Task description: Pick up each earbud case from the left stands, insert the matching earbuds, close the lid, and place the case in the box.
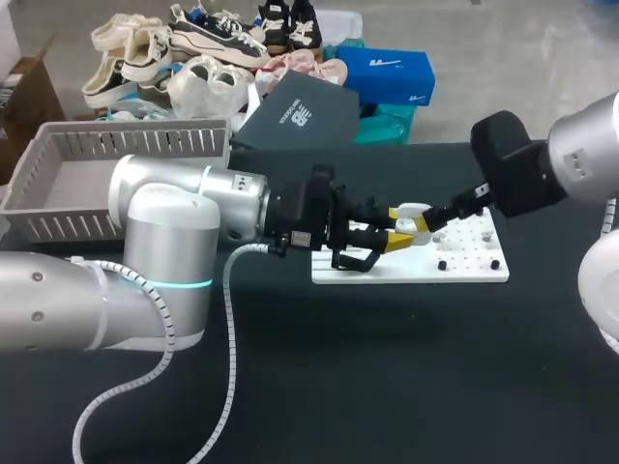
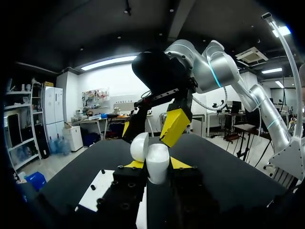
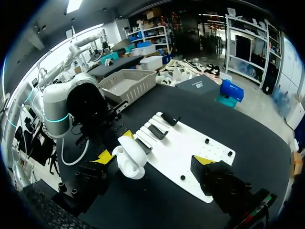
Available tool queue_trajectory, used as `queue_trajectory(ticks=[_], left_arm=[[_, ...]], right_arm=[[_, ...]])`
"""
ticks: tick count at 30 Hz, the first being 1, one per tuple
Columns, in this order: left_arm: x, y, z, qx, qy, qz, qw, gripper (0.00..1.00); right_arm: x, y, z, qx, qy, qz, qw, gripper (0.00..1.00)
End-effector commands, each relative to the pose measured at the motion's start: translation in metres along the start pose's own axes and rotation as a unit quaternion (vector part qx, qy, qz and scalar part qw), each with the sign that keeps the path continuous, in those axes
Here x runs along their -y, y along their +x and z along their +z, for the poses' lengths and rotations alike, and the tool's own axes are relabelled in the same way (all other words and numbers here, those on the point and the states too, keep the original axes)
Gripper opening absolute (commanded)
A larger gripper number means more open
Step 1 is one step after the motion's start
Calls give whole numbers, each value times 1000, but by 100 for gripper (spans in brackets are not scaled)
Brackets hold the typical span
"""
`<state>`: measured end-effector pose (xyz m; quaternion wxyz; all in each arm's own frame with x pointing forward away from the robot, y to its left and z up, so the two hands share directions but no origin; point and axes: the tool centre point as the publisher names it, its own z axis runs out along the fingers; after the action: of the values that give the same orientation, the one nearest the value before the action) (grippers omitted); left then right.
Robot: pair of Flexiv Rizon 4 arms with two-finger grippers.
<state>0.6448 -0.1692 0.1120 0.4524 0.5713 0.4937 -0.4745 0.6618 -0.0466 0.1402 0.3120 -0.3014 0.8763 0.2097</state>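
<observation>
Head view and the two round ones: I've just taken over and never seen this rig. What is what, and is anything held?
You are driving two silver robot arms at a black table. The head view looks down from above and behind; each round picture comes from a camera on one arm's wrist. The left pincer grips a small white earbud case with its lid open. The right pincer is open, close by it. Under them lies a white board with black pegs; a grey slatted basket stands at the table's far left.
</observation>
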Motion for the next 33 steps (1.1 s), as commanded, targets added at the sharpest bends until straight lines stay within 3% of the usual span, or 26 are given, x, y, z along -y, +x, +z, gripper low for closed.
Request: queue_trajectory(ticks=[1,8,15,23,27,33], left_arm=[[-1,0,0,0,0,0,1000,0],[-1,0,0,0,0,0,1000,0],[-1,0,0,0,0,0,1000,0],[-1,0,0,0,0,0,1000,0],[-1,0,0,0,0,0,1000,0],[-1,0,0,0,0,0,1000,0]], right_arm=[[-1,-6,-1,4,16,-3,1000,100],[16,-14,-18,14,57,-15,998,100],[54,-4,-35,0,159,-25,987,100],[97,22,-27,-69,273,-41,959,100],[112,34,-13,-128,297,-27,946,100],[125,40,5,-176,309,-16,935,100]])
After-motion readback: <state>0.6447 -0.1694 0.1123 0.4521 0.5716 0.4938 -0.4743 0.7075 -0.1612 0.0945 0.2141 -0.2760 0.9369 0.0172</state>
